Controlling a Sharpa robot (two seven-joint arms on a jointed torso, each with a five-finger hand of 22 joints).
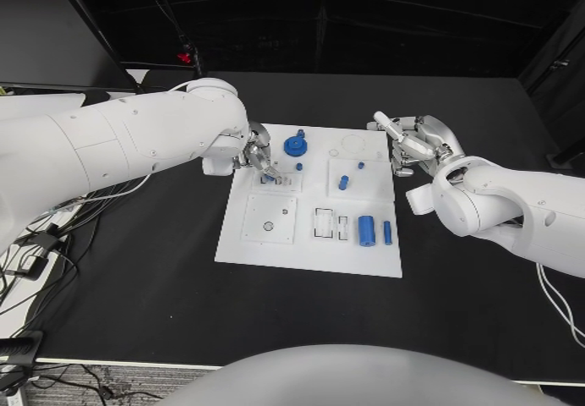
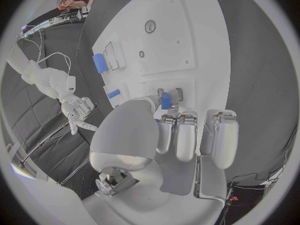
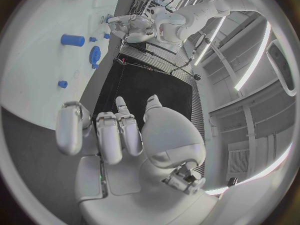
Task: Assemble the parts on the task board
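The white task board (image 1: 250,241) lies in the middle of the black table. My left hand (image 1: 254,155) hovers over the board's far left corner and pinches a small blue part (image 2: 165,101) between thumb and fingers, low over the board. A blue gear-shaped part (image 1: 295,145) stands just right of that hand. A short blue peg (image 1: 344,180) sits mid-board. A thick blue cylinder (image 1: 366,228) and a thin blue pin (image 1: 388,233) lie near the board's right edge. My right hand (image 1: 414,144) floats at the board's far right corner, fingers apart, holding nothing.
Recessed slots (image 1: 325,222) and a square plate with a round hole (image 1: 270,220) mark the board's near half. Cables (image 1: 36,245) trail off the table's left edge. Bare black table surrounds the board.
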